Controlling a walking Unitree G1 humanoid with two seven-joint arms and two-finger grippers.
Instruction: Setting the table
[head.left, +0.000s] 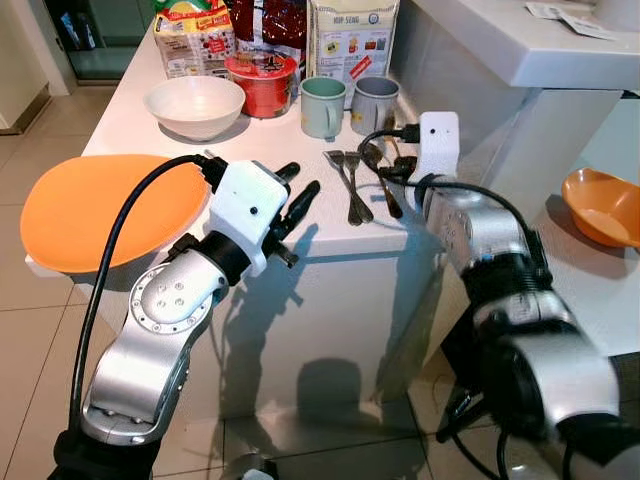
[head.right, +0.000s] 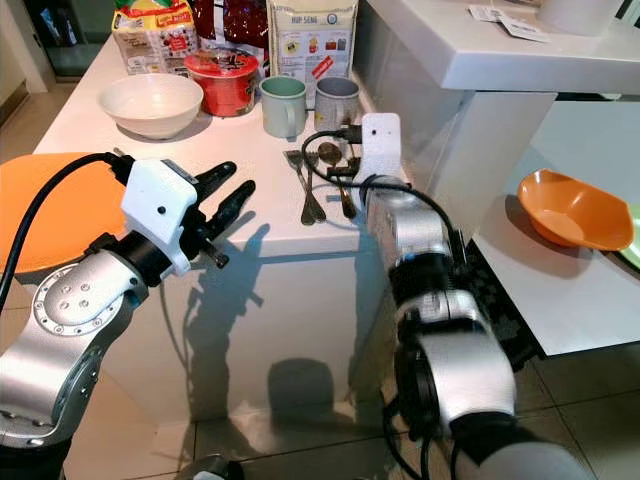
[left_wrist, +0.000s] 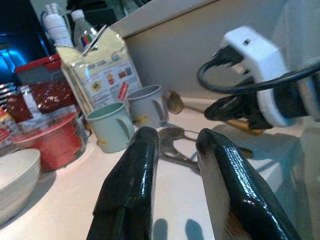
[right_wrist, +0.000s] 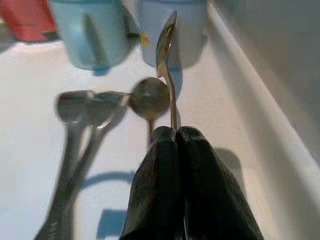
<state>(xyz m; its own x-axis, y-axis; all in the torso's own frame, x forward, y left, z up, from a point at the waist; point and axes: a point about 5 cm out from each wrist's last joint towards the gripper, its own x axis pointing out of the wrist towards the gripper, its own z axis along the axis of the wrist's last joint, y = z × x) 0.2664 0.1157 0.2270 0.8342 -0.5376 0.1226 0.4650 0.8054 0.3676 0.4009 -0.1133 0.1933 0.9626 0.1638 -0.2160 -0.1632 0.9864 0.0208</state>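
Observation:
Several spoons and forks (head.left: 352, 190) lie on the white table (head.left: 290, 150), in front of a green mug (head.left: 322, 105) and a grey mug (head.left: 373, 103). My right gripper (right_wrist: 175, 132) is shut on the handle of a spoon (right_wrist: 167, 60), whose bowl tilts up above the table near the grey mug. Beside it another spoon (right_wrist: 149, 97) lies flat. My left gripper (head.left: 298, 200) hovers at the table's front edge, left of the cutlery, open with nothing between its fingers (left_wrist: 135, 175). An orange plate (head.left: 100, 210) rests at the table's left corner.
A white bowl (head.left: 195, 105), a red noodle cup (head.left: 262, 83) and food packets (head.left: 350, 40) stand at the back of the table. A grey wall runs along its right side. An orange bowl (head.left: 600, 205) sits on a lower white surface at the right.

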